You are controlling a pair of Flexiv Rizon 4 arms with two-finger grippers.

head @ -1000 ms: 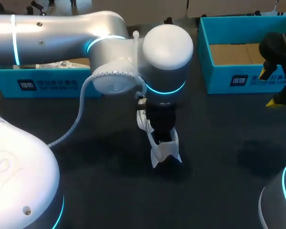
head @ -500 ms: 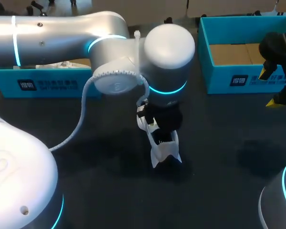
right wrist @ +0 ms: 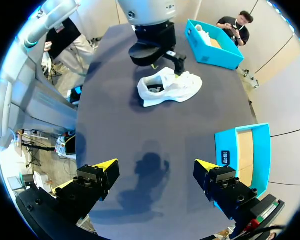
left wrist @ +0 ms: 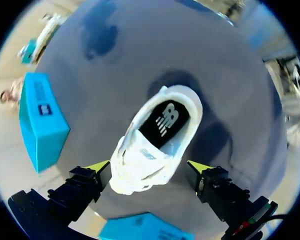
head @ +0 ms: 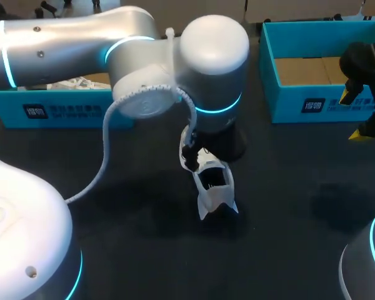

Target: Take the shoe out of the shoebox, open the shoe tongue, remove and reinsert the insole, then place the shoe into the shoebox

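Dark table [head: 112, 206], white shoe [head: 214, 187] mid-surface, teal shoebox [head: 287, 103] at far right

Shoe [head: 214, 187] laid at the middle of the table [head: 287, 187]
The shoebox [head: 300, 103] is found at 1 o'clock from the shoe, a second box [head: 62, 111] at 10 o'clock.

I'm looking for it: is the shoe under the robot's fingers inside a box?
No, the white fabric shoe lies on the bare dark table.

Dark, seemingly matte table [head: 287, 187]
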